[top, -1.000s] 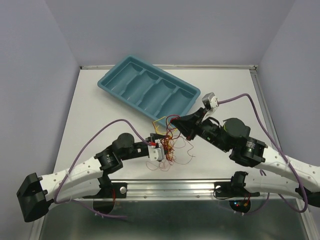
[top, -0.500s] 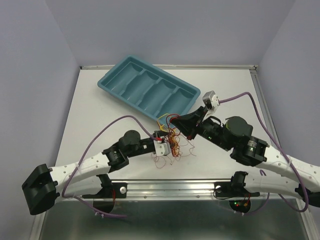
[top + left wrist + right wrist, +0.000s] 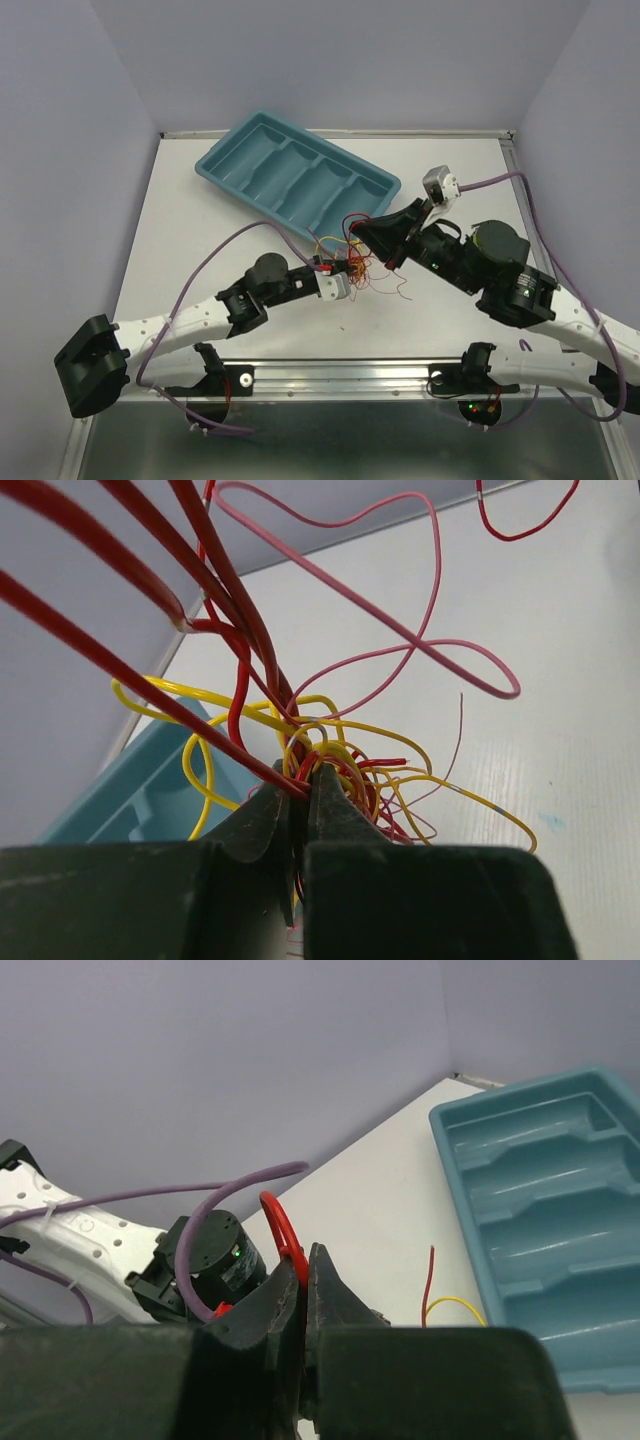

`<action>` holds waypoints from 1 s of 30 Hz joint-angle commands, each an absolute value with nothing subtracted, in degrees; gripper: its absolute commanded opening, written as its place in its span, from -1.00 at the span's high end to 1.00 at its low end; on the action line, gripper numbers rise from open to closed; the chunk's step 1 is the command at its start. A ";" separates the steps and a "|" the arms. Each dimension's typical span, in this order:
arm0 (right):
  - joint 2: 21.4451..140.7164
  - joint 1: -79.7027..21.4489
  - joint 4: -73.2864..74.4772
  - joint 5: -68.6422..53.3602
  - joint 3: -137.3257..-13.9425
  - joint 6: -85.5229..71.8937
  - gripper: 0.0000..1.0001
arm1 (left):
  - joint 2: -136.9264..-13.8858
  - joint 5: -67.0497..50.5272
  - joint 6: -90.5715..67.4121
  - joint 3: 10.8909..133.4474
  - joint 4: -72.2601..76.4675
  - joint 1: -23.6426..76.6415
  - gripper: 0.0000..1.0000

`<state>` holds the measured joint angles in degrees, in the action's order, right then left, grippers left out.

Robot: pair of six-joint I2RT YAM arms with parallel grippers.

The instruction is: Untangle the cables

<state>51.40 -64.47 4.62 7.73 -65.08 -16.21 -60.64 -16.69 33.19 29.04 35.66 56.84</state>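
cables [image 3: 352, 265]: one small tangle of hair-thin wires, mostly red and yellow with some orange, not separated. It hangs over mid-table, just off the near long edge of the teal tray [image 3: 300, 175]. The bundle is pinched from both sides: left gripper [image 3: 300, 782] clamps the knot where the red and yellow strands converge, right gripper [image 3: 303, 1260] clamps a red loop [image 3: 283, 1222] that sticks up past its tips. Yellow loops [image 3: 205, 765] fan toward the tray. A pink loop [image 3: 430, 650] arcs wide over the table [image 3: 200, 240]. A loose red tail [image 3: 400, 291] dangles right above the table.
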 commanded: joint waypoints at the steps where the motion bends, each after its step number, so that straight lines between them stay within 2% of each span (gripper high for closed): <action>1: 45.88 -64.60 -8.61 10.62 -77.59 -16.61 0.99 | -63.98 -15.82 34.28 28.91 29.45 56.69 1.00; 7: 43.07 -64.51 -6.07 16.51 -83.50 -16.52 0.99 | -64.69 -19.24 34.98 31.20 24.62 56.60 1.00; 12: 41.22 -64.51 1.91 33.99 -75.96 -15.39 0.90 | -53.91 -29.51 34.37 30.76 19.08 56.60 1.00; 13: 40.70 -64.60 3.15 38.89 -70.98 -14.60 0.79 | -52.49 -34.23 34.28 30.94 16.46 56.51 1.00; 15: 39.91 -64.51 3.43 42.26 -65.77 -14.15 0.72 | -49.24 -37.60 34.28 31.55 14.16 56.43 1.00; 18: 38.15 -64.60 3.52 45.79 -57.41 -13.45 0.41 | -47.47 -41.65 34.71 31.64 11.52 55.90 1.00; 19: 37.62 -64.51 3.60 45.88 -55.83 -12.93 0.20 | -46.94 -42.44 35.06 31.73 10.82 55.81 1.00; 20: 36.83 -64.51 3.60 45.27 -52.94 -12.66 -0.29 | -46.59 -43.76 35.33 32.42 9.24 55.64 1.00; 21: 36.39 -64.51 4.47 44.65 -52.04 -12.92 -0.40 | -46.50 -44.12 35.16 32.95 8.62 55.63 1.00; 23: 36.12 -64.51 6.58 41.07 -50.89 -13.70 -0.56 | -45.97 -45.43 34.28 33.57 7.82 54.41 1.00; 27: 35.86 -64.60 8.61 35.95 -47.38 -14.94 -0.65 | -43.43 -45.62 30.60 33.40 10.45 50.81 1.00; 30: 38.22 -64.51 8.70 33.50 -45.18 -16.69 -0.65 | -39.57 -41.76 22.46 30.87 17.91 46.86 1.00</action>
<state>36.75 -64.58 9.56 37.39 -47.22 -14.90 -45.01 -42.57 31.46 32.38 8.43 50.57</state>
